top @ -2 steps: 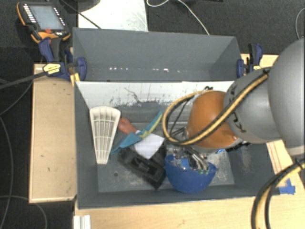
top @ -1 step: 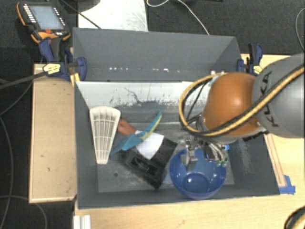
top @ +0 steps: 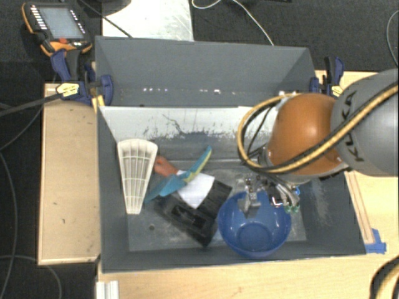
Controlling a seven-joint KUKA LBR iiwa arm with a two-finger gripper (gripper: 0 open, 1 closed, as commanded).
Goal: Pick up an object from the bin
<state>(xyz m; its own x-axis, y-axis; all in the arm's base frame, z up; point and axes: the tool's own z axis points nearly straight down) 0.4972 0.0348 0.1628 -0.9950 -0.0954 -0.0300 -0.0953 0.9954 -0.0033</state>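
My gripper [top: 267,201] hangs under the arm's orange cover at the front right of the bin. It is open, and nothing shows between its fingers. One finger [top: 251,202] dips at the back rim of a round blue bowl [top: 254,229], which sits upright on the bin floor directly beneath. A black boxy thing [top: 192,218] lies tilted against the bowl's left side. On top of it rests a white sheet-like piece [top: 198,190].
Left of the black thing lies a light-blue scoop-like tool [top: 187,174] with an orange handle [top: 164,166]. Further left, a white ribbed fan-shaped piece [top: 137,172] leans against the bin's back wall. The arm and its cables cover the bin's right side.
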